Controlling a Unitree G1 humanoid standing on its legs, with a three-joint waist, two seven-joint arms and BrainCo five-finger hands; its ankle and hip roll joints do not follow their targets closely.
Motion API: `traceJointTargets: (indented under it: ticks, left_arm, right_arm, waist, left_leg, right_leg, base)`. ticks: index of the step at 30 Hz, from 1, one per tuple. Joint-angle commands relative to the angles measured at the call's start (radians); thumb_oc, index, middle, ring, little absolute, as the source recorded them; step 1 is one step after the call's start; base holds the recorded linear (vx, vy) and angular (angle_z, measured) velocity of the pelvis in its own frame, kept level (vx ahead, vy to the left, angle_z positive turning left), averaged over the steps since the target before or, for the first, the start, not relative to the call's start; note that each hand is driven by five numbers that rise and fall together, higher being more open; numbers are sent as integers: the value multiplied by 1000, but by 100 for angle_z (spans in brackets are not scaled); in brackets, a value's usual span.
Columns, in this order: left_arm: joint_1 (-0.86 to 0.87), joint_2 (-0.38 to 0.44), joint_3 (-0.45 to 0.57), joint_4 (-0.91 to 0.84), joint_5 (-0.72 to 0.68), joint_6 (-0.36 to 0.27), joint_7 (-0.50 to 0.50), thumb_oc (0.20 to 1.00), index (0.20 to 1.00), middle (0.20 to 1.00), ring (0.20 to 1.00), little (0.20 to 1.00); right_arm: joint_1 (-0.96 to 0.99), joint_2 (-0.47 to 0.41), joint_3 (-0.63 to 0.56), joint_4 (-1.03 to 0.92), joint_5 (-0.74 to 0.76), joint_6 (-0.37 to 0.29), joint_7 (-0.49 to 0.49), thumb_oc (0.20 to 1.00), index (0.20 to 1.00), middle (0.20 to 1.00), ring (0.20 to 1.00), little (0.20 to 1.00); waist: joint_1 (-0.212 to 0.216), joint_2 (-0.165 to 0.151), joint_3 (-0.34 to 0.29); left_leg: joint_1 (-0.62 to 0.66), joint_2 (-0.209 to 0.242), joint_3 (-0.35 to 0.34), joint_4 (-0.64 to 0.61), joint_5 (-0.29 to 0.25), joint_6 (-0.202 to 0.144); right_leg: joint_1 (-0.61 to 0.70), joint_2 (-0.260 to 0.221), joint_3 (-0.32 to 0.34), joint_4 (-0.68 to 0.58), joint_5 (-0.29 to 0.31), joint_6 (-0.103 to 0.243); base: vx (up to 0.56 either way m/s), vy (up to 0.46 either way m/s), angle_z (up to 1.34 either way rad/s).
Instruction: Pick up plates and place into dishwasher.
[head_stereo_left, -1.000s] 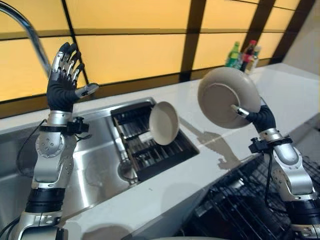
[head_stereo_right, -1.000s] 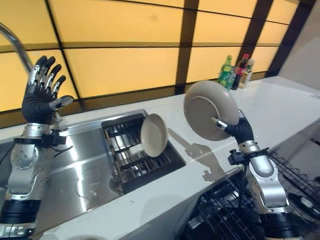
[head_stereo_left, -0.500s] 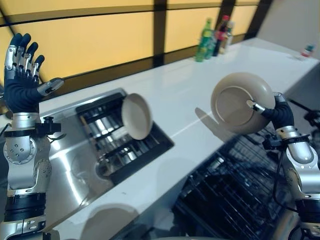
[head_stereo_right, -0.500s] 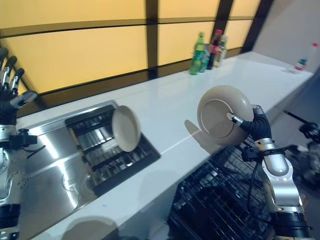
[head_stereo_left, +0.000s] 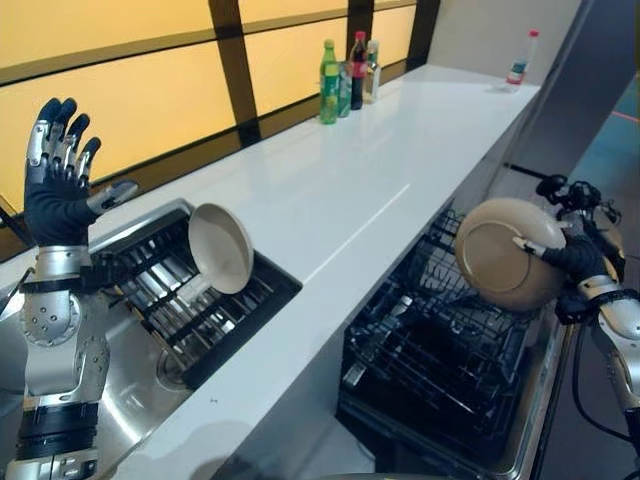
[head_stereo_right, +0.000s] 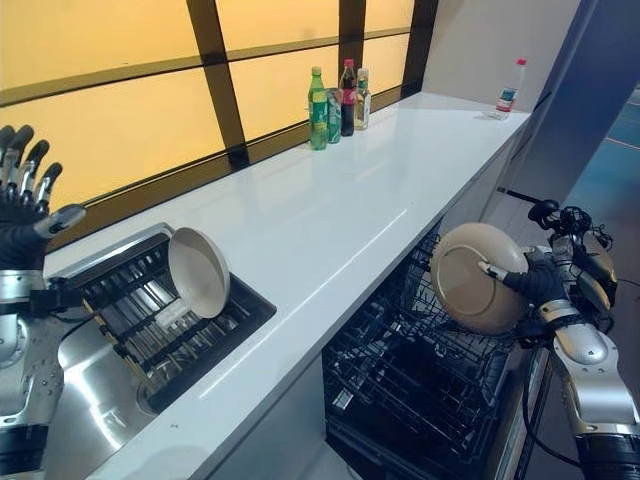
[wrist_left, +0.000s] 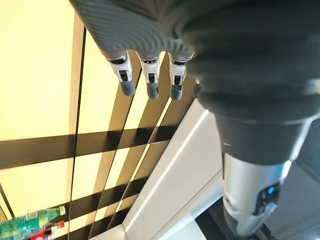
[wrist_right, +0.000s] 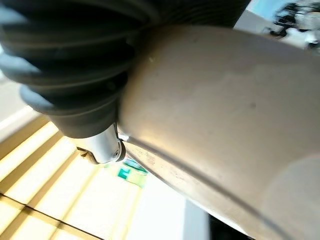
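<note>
Beige plate (head_stereo_left: 508, 252) was clamped in my right hand (head_stereo_left: 572, 258), thumb across its underside, held upright on edge. Over the last second it had travelled from above the white surface (head_stereo_left: 330, 190) past the surface's front edge to hang over the open dishwasher rack (head_stereo_left: 440, 350); the head camera had also swung right, so part of that shift was only the view. I judged the carry nearly done, with lowering into the tines next.

My left hand (head_stereo_left: 58, 180) stayed raised by the window, fingers straight and spread, holding nothing. A second plate (head_stereo_left: 222, 248) stood on edge in the drying rack (head_stereo_left: 190, 300) set in the sink, waiting its turn.

Room: the dishwasher rack looked mostly bare beneath the plate, so plenty of slots. The surface's front edge sat just beside the rack's far side, close to the plate. Dark equipment (head_stereo_right: 575, 235) sat close behind my right hand, tight for backing out. Bottles (head_stereo_left: 348, 75) stood well away at the back.
</note>
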Motion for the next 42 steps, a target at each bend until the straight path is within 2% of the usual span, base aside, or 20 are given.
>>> traceJointTargets:
  ticks: [1, 6, 14, 18, 30, 36, 42]
  left_arm:
    - [-3, 40, 24, -19, 35, -56, 18, 1000, 1000, 1000, 1000, 1000]
    - [-31, 37, 1, -30, 74, -32, 58, 1000, 1000, 1000, 1000, 1000]
    - [-44, 45, -39, -25, 91, -22, 65, 1000, 1000, 1000, 1000, 1000]
    - [-46, 60, -51, -27, 91, -12, 65, 1000, 1000, 1000, 1000, 1000]
    - [-127, 111, -101, -24, 78, 6, 102, 1000, 1000, 1000, 1000, 1000]
    - [-121, 111, -113, -42, 81, 18, 93, 1000, 1000, 1000, 1000, 1000]
    - [-85, 92, -111, -68, 92, 37, 92, 1000, 1000, 1000, 1000, 1000]
  right_arm:
    - [-43, -66, 41, 12, -39, -12, 121, 200, 200, 200, 200, 200]
    - [-45, -76, 112, 58, -54, -18, 220, 200, 200, 200, 200, 200]
    - [-40, -51, 225, 125, -92, -14, 278, 200, 200, 200, 200, 200]
    - [-26, -35, 265, 165, -104, -26, 256, 200, 200, 200, 200, 200]
    - [-104, -41, 372, 302, -120, 7, 235, 200, 200, 200, 200, 200]
    - [-73, -35, 391, 331, -171, 0, 254, 200, 200, 200, 200, 200]
    - [-18, -6, 399, 304, -230, 1, 226, 200, 200, 200, 200, 200]
  waist:
    - [6, -23, -45]
    - [10, -13, -26]
    - [34, -2, -8]
    - [48, 3, 13]
    - [71, 32, 91]
    - [77, 37, 92]
    - [76, 42, 77]
  left_leg:
    - [-115, 36, -6, -58, 48, -38]
    - [-122, 26, 0, -78, 57, -45]
    - [-115, 15, -11, -117, 72, -50]
    - [-129, 5, -26, -106, 71, -50]
    - [-217, -15, -64, -90, 86, -54]
    - [-219, -19, -76, -88, 87, -55]
    - [-180, -16, -80, -107, 89, -53]
  right_leg:
    - [44, -24, -73, -45, 31, 31]
    - [14, -33, -99, -65, 56, 43]
    - [34, -32, -138, -79, 56, 51]
    - [42, -34, -153, -84, 58, 53]
    - [27, -42, -170, -126, 80, 61]
    - [39, -58, -179, -132, 81, 71]
    - [61, -66, -187, -132, 77, 73]
  base:
    - [-3, 127, -7]
    - [-50, 116, -5]
    - [33, 43, 9]
    - [32, -8, 16]
    - [-25, -22, 11]
    - [75, -8, 7]
    - [98, 19, 4]
